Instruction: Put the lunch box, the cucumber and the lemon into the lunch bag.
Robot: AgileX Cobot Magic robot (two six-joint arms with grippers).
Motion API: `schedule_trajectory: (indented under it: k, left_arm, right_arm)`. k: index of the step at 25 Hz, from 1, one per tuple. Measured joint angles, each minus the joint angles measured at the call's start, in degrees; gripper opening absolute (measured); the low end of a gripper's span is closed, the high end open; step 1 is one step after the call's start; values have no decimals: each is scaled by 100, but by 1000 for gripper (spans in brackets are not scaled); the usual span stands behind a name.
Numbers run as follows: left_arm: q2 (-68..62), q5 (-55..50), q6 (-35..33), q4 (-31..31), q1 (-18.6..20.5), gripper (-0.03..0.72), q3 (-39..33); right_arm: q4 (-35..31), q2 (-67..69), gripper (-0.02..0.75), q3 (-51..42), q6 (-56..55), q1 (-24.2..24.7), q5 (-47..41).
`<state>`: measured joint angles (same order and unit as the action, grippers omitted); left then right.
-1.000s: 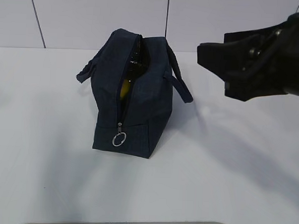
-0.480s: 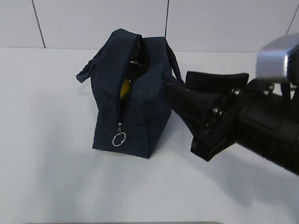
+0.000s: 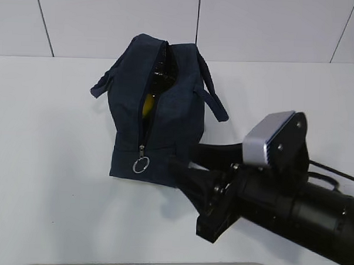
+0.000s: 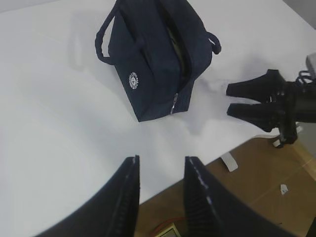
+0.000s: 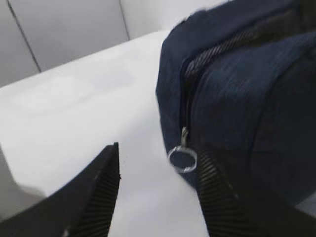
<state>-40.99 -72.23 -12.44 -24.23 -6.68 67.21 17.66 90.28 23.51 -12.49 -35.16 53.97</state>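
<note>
The navy lunch bag stands mid-table with its zipper open down the near end. The lemon shows yellow in the slit. A dark glossy shape, perhaps the cucumber, shows at the top of the slit. The lunch box is hidden. The ring pull hangs at the bag's bottom end. My right gripper is open and empty, low by the bag's near right corner. In the right wrist view it has the ring pull just inside its right finger. My left gripper is open and empty over the table's edge, far from the bag.
The white table carries only the bag. Its two loop handles hang to either side. A white panelled wall stands behind. The table's near edge and brown floor show in the left wrist view.
My right gripper has come down and left from high at the right to low beside the bag's near corner, close to the ring pull. The bag has not moved.
</note>
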Motion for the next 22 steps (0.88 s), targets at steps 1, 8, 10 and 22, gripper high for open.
schedule_trajectory:
  k: [1,8,10,22]
  left_arm:
    - [0,0,0,-10,0,219,0]
    - [0,0,0,-13,0,219,0]
    - [0,0,0,-13,0,219,0]
    - [0,0,0,-13,0,219,0]
  right_arm:
    - [72,196,407,0,0,0,116]
    - [288,1372,407,11,0,0,1023]
    - [300,1598,407,31,0,0,1036]
    - [323,2168,407,570,-4,0,1048]
